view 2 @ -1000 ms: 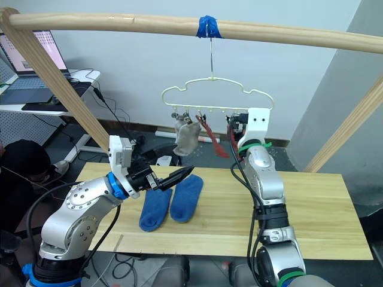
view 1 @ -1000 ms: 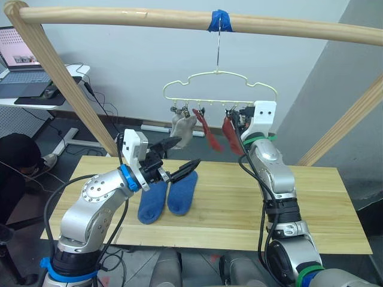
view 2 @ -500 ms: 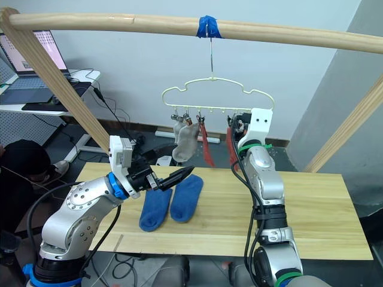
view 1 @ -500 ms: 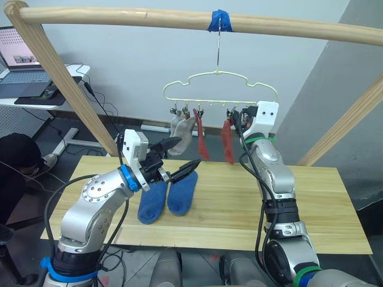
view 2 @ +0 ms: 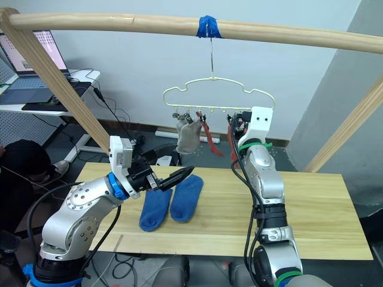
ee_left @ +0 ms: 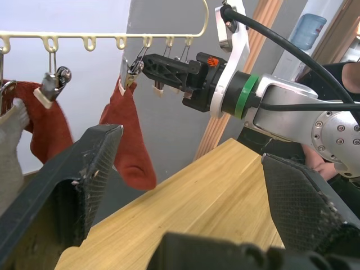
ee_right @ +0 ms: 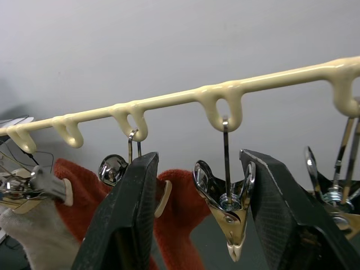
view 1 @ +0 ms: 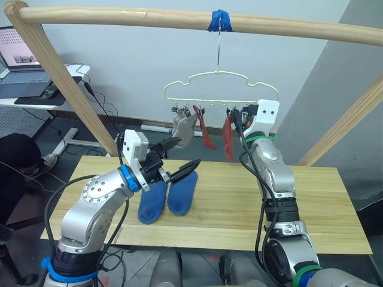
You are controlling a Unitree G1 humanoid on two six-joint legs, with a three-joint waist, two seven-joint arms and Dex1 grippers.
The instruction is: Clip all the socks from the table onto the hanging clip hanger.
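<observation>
Under the taped wooden pole (view 1: pixel 119 18), the clip hanger (view 1: pixel 220 86) is hung by its metal hook. Two grey socks (view 1: pixel 183 128) and two red socks are seen clipped along its lower bar: one red sock (view 1: pixel 205 133) beside the grey ones, the other red sock (view 1: pixel 228 137) just beside the right gripper (ee_right: pixel 197 225). That gripper is raised to the row of clips, its fingers (ee_right: pixel 126 214) spread apart, with one empty metal clip (ee_right: pixel 228 211) hanging between them and nothing clamped. Two blue socks (view 1: pixel 167 197) are laid side by side, touching, on the table (view 1: pixel 311 209). The left gripper (view 1: pixel 182 156) is held above the table, near the blue socks, its fingers likewise apart and empty. A desk with a laptop (view 1: pixel 24 63) is seen beyond the frame.
</observation>
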